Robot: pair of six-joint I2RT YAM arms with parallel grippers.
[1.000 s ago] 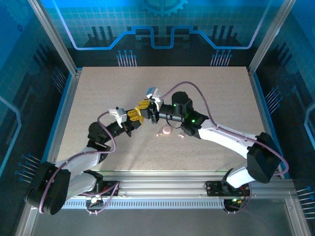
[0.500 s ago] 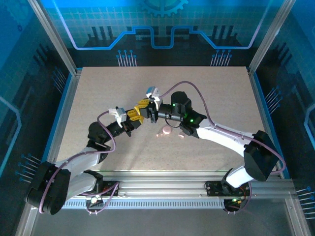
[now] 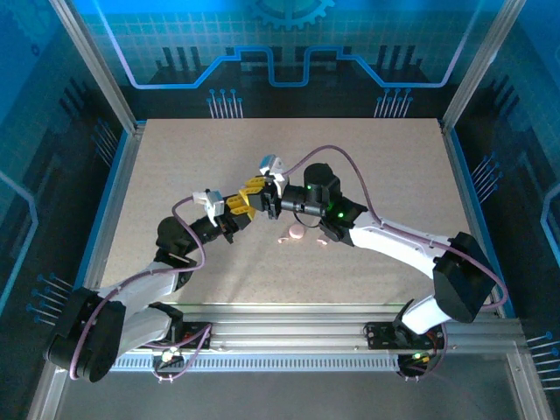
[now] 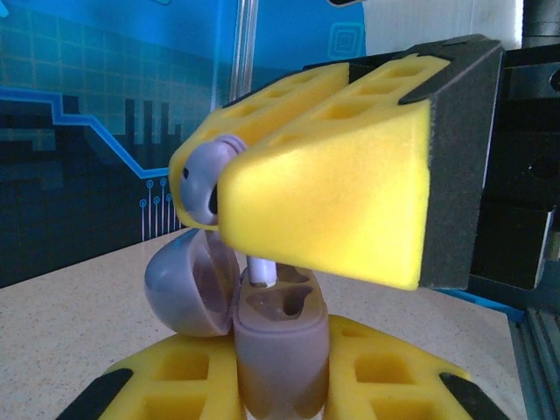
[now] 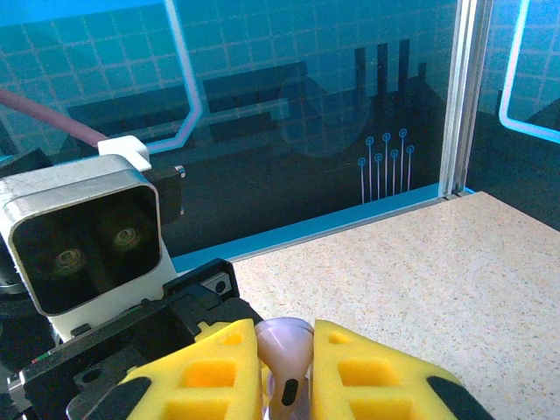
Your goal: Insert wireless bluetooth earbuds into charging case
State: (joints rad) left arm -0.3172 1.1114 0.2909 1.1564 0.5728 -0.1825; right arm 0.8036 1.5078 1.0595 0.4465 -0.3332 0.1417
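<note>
Mid-table, the two arms meet. The left gripper [image 4: 280,389] clamps the lilac case [image 4: 280,350] between its yellow pads, lid [image 4: 188,284] hinged open to the left. Directly above, the right gripper [image 5: 285,372] pinches a lilac bud [image 4: 199,179]. Its pale stem [image 4: 260,271] points down into a socket of the case, though whether it is seated cannot be told. The right gripper's foam pad [image 4: 332,201] hides most of the bud. To their right a pink case [image 3: 297,233] lies on the table [image 3: 175,157], with small pink pieces [image 3: 322,241] just beside it.
</note>
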